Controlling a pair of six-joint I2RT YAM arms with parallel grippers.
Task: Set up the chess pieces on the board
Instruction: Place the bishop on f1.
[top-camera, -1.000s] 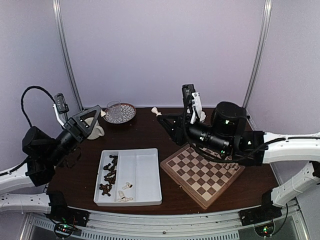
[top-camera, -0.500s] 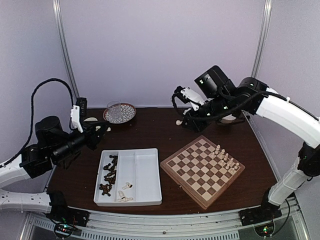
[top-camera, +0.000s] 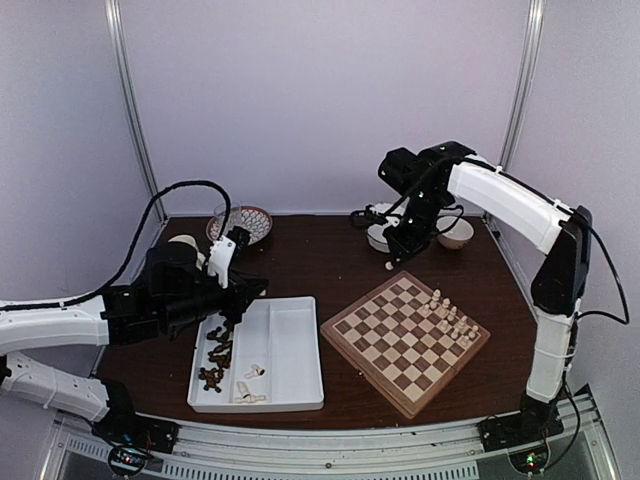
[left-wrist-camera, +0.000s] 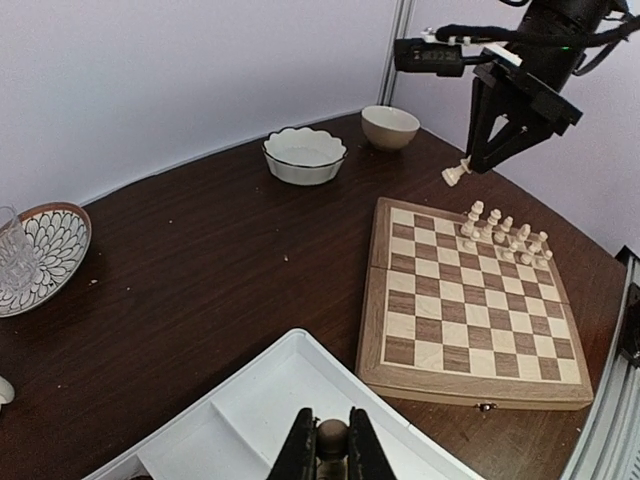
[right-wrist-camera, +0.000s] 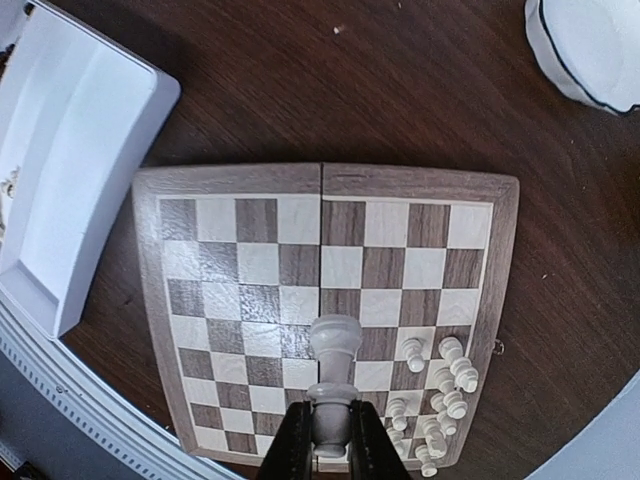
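The right gripper (right-wrist-camera: 325, 428) clamps one cream chessman (right-wrist-camera: 334, 350) above the board (right-wrist-camera: 240, 215); the left gripper (left-wrist-camera: 330, 432) clamps one cream chessman (left-wrist-camera: 331, 438) over the tray (left-wrist-camera: 290, 375).

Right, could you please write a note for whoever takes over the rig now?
Right gripper shut on a cream piece, in the air near the board's far corner.
Left gripper shut on a cream piece over the tray.
Done: a cluster of cream pieces stands by the board's right corner.
To do: dark pile and a few cream pieces in the tray.
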